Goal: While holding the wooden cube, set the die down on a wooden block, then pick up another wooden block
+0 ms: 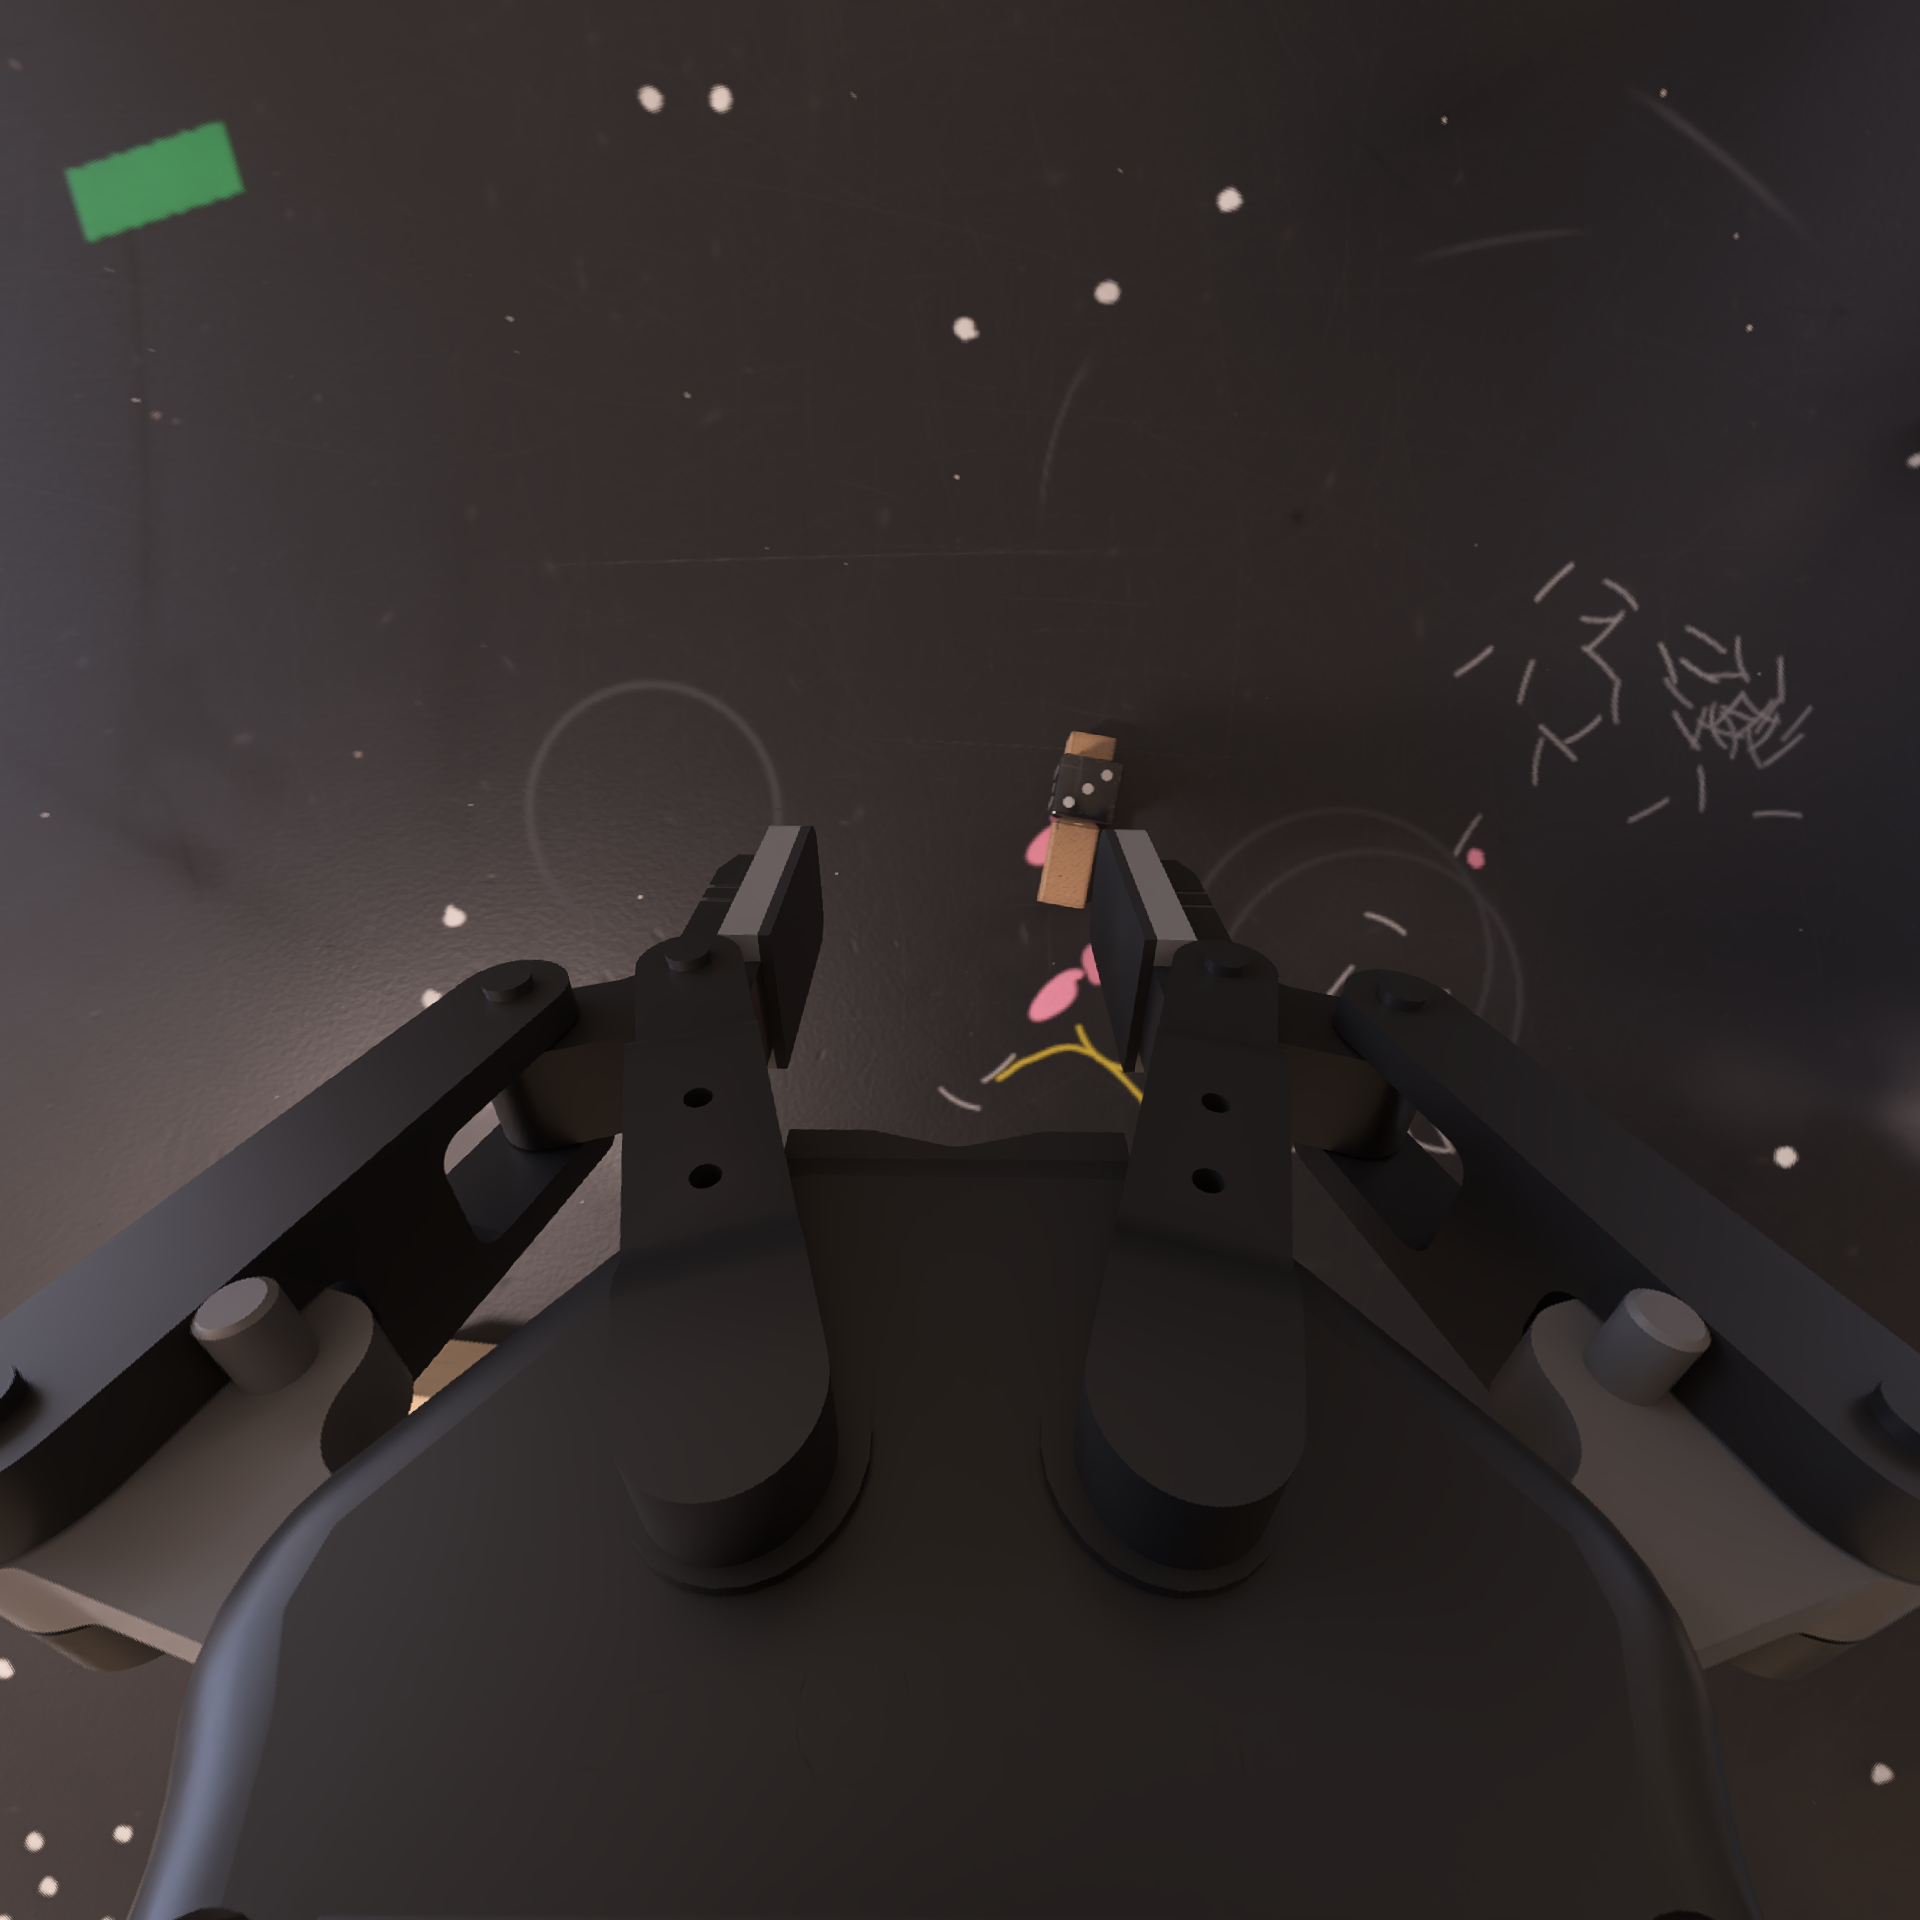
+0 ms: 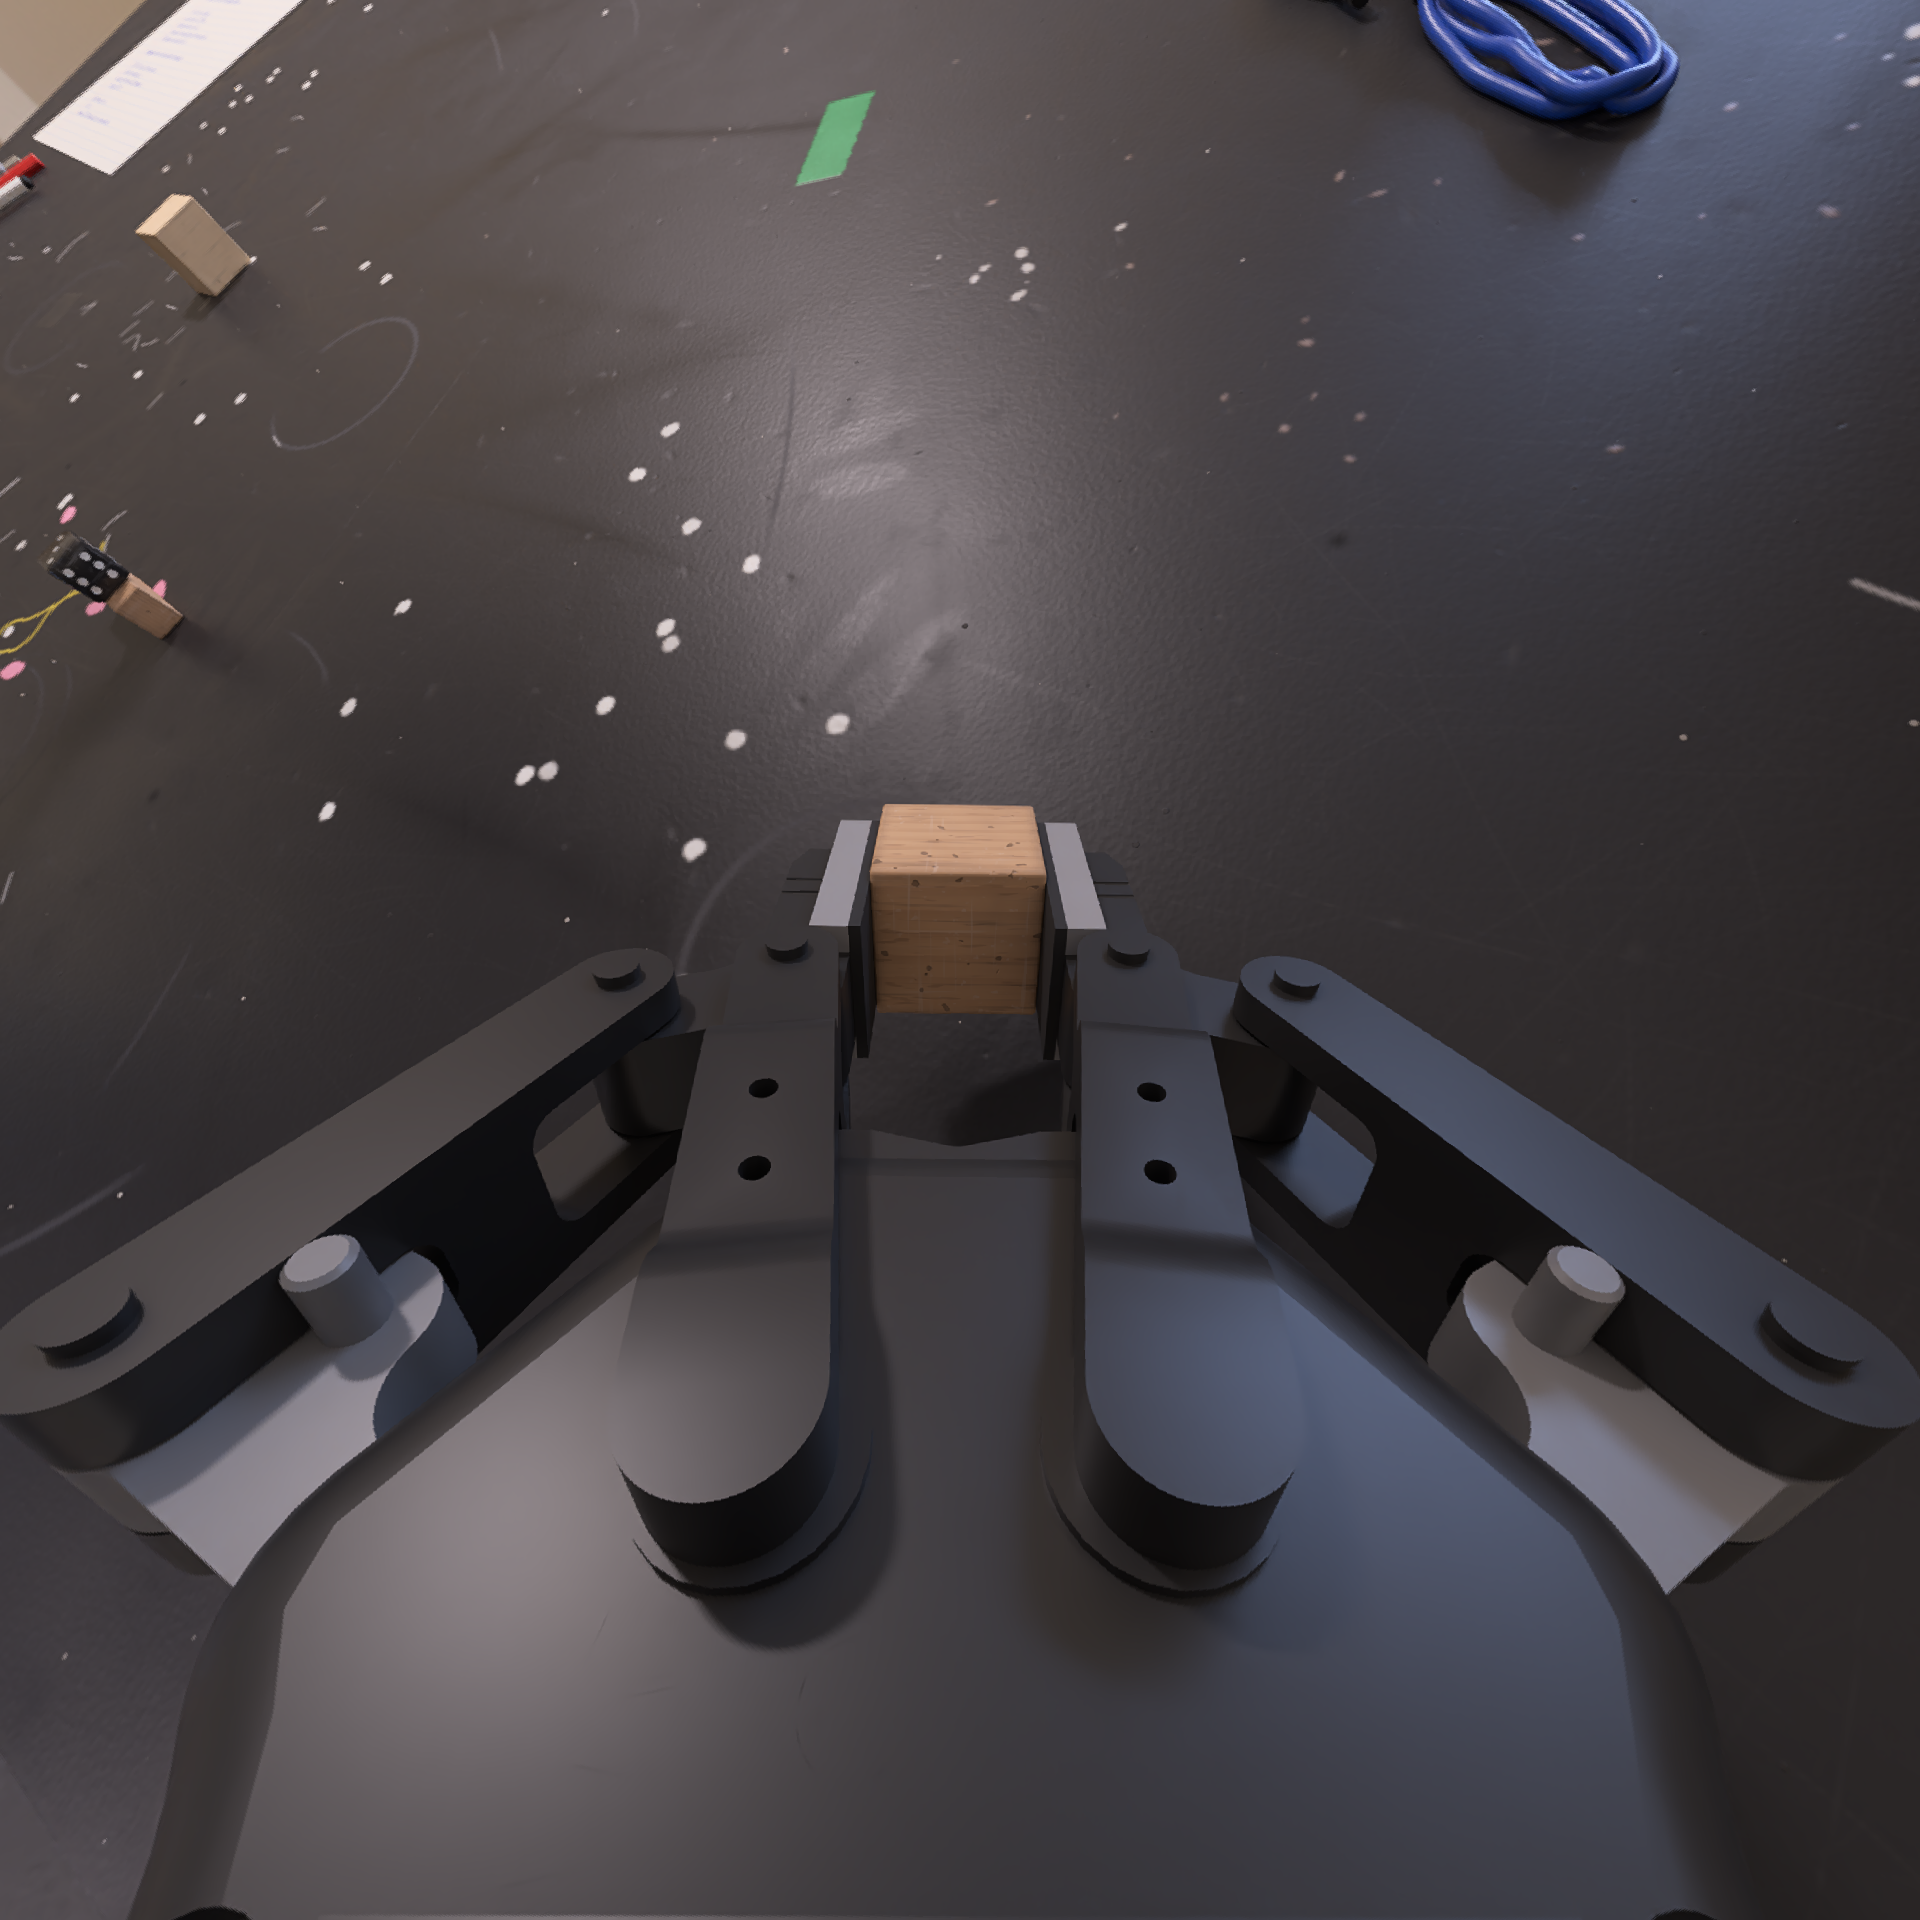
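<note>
Wooden cube (image 2: 957, 906) clamped between right gripper (image 2: 957, 914) fingers. Left gripper (image 1: 961, 914) spread, empty, raised above table (image 1: 935, 520). Black die (image 1: 1087, 787) seated on wooden block (image 1: 1070, 868).

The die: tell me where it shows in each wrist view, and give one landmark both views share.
Left wrist view: the die is right of centre, resting on a wooden block, just beyond the open left gripper.
Right wrist view: the die is at the far left edge, mid-height, on the same block.
Shared landmark: the green tape, upper left in the left view, top centre in the right.
</note>
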Action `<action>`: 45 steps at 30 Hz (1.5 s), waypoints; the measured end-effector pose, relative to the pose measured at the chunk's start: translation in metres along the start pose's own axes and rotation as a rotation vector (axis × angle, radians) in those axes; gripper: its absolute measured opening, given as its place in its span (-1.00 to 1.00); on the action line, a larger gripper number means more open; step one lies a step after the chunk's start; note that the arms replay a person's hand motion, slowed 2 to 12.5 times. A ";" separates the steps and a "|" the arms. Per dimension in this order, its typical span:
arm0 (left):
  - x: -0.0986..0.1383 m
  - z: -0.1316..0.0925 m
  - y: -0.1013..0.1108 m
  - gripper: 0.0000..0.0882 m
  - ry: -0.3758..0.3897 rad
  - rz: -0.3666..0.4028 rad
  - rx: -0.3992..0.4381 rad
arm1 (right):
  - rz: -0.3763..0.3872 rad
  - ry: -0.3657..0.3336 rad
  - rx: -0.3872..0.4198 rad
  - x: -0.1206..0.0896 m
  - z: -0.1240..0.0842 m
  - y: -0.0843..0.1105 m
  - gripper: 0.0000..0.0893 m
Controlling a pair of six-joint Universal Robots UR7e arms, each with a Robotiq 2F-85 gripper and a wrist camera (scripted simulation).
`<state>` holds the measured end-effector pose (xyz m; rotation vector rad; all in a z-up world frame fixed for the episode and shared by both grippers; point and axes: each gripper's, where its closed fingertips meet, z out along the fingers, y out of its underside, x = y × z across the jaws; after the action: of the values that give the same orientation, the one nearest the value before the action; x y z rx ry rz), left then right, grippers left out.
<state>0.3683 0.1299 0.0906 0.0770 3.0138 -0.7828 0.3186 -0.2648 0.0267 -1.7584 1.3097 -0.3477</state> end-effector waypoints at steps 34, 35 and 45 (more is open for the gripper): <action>-0.101 -0.076 0.018 0.08 -0.326 -0.087 0.037 | 0.000 0.000 0.000 0.000 0.000 0.000 -0.44; -0.105 -0.077 0.020 0.09 -0.336 -0.088 0.030 | 0.000 0.000 0.000 0.000 0.000 0.000 -0.44; -0.137 -0.087 0.037 0.12 -0.406 -0.101 -0.035 | 0.000 0.002 0.003 0.000 0.000 0.000 -0.44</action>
<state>0.5056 0.1991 0.1542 -0.2114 2.6588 -0.6578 0.3188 -0.2650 0.0271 -1.7562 1.3098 -0.3512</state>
